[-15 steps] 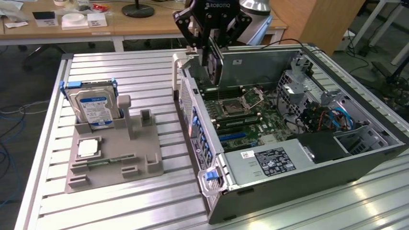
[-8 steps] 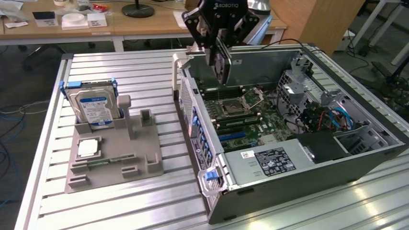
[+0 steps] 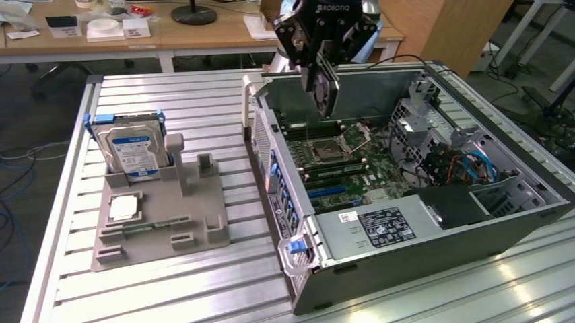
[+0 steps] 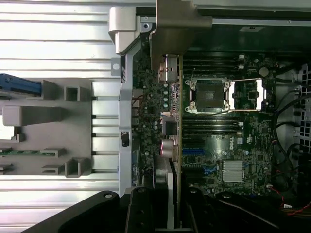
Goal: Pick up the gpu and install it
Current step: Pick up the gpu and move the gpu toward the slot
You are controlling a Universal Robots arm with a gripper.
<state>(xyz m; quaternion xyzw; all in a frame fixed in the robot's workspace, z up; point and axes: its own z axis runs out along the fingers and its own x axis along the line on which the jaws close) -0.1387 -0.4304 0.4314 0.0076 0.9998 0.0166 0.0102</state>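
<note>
One gripper [image 3: 320,66] pinching one gpu [image 3: 325,99], card upright above one open computer case [image 3: 431,269], one hard drive [image 3: 134,151] standing in one grey holder [image 3: 157,229] on bench [image 3: 180,293]

Item one: my gripper [image 3: 321,67] is black, with a glossy housing [image 3: 328,23] of rounded, bulging contours. White ROBOTIQ lettering [image 3: 337,9] runs in capitals across the housing's face.

Item two: my fingers [image 4: 141,213] are matte black, built of broad, flat-sided links with rounded ends. Small round pivot pins [image 4: 108,195] sit in the link ends, in a lighter, silvery-grey finish than the links around them.
</note>
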